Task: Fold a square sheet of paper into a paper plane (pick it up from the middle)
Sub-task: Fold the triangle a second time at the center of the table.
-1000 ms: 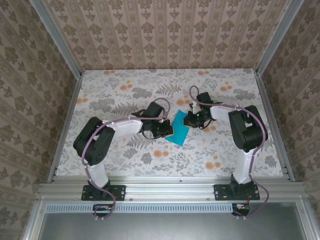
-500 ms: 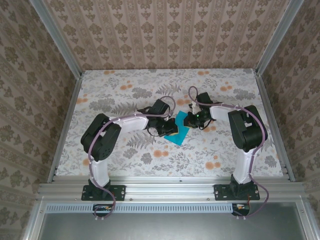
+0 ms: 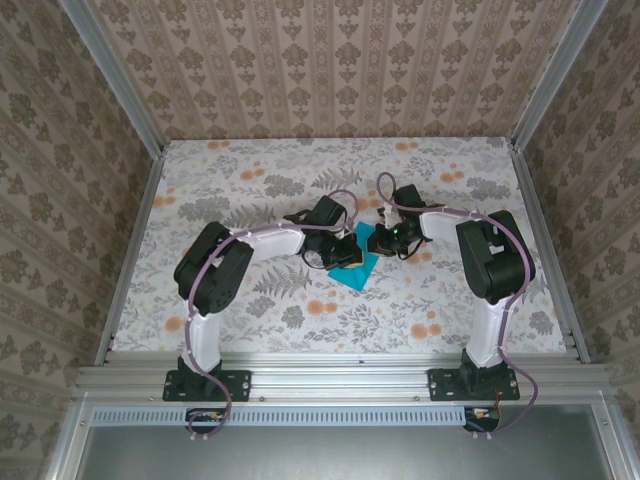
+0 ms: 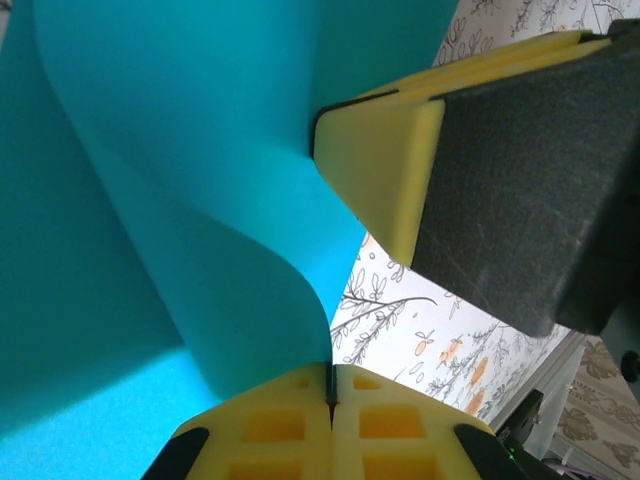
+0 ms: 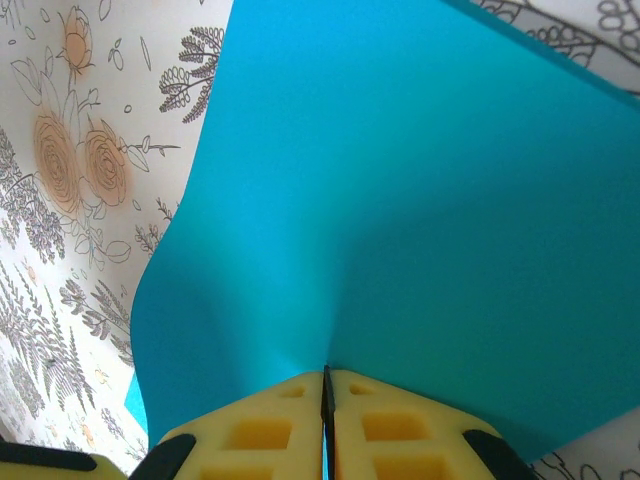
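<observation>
L gripper point(image 4: 330, 392): at centre of the table point(image 3: 250, 180). Your pads are pinched flat together on the sheet of paper point(image 3: 357, 268), no gap.
Sheet: teal, around table centre, a touch right. It's bowed in a wave btwn both claws.
R gripper point(image 5: 325, 388): just right of table centre. Pads clamped tight on sheet's right side.

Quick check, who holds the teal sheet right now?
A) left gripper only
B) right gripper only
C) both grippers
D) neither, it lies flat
C: in the wrist views the left gripper and the right gripper each have their pads shut on the teal sheet.
</observation>
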You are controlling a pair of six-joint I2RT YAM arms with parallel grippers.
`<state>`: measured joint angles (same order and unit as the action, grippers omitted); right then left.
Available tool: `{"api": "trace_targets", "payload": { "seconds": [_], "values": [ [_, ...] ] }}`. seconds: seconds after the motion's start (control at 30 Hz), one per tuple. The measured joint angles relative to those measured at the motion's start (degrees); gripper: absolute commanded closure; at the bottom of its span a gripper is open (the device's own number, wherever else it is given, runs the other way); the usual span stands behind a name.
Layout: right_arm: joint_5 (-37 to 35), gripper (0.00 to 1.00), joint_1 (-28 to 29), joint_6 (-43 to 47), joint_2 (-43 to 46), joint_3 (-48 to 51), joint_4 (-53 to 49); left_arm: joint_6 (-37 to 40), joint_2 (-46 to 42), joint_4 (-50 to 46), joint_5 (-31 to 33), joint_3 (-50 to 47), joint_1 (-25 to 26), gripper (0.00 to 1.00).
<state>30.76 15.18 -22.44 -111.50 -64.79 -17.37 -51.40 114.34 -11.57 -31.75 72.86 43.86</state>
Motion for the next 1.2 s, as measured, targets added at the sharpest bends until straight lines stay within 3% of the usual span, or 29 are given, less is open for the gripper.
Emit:
{"api": "trace_targets", "payload": {
  "seconds": [1.2],
  "values": [
    [0.04,0.90,0.11,-0.02,0.00,0.00,0.02,1.05,4.87,-1.79,0.24,3.52,0.04,0.95]
  ]
}}
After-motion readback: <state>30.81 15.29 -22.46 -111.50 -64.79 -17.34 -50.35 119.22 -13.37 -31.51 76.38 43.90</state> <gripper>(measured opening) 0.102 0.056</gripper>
